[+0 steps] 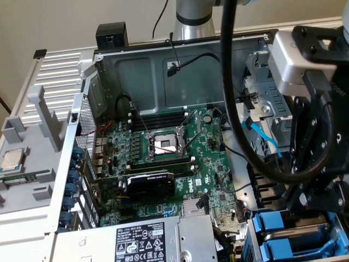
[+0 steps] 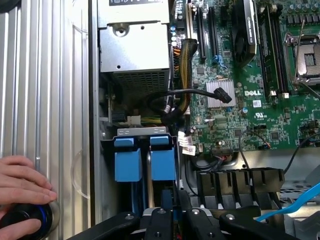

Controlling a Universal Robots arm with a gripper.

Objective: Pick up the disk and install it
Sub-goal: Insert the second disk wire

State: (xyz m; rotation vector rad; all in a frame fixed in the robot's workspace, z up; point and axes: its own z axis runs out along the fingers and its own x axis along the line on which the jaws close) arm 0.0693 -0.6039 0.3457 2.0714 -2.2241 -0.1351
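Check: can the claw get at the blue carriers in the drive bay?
Probably yes. The claw hangs right over the bay; the two blue carriers face it with no cable across them, the black cable bundle lying beyond. Its jaws stand shut, though.

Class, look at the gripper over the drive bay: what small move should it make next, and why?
Probably a short, slow push straight into the drive bay. The gripper, shut, sits right at the end of the disk, whose blue carrier already lies in the bay beside a second blue carrier. Whether it is fully seated cannot be told.
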